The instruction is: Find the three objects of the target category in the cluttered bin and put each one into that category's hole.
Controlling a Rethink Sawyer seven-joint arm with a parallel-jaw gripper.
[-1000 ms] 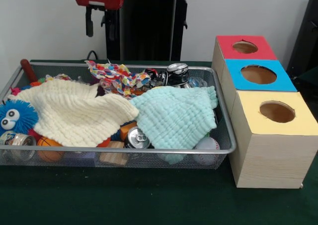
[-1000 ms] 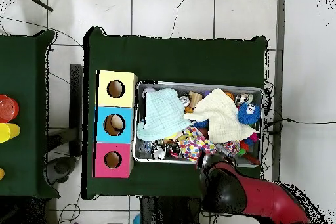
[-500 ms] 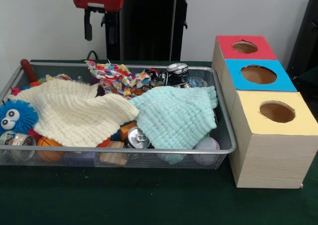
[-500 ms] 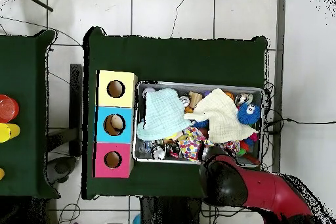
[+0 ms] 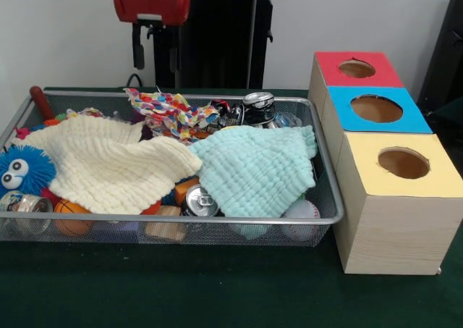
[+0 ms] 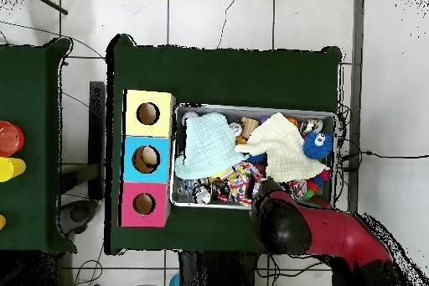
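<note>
Gripper (image 5: 153, 49) hangs above bin (image 5: 329, 198) far rim, fingers apart, empty. Patterned cloth (image 5: 170, 111) directly below, 6 o'clock. Cans (image 5: 257, 108) toward 4 o'clock.

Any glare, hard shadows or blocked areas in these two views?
Front view: even, soft light; small highlights only on the silver can tops, dark interiors in the round box holes. Overhead view: the red and black arm covers the near edge of the wire mesh bin; no harsh shadows.
</note>
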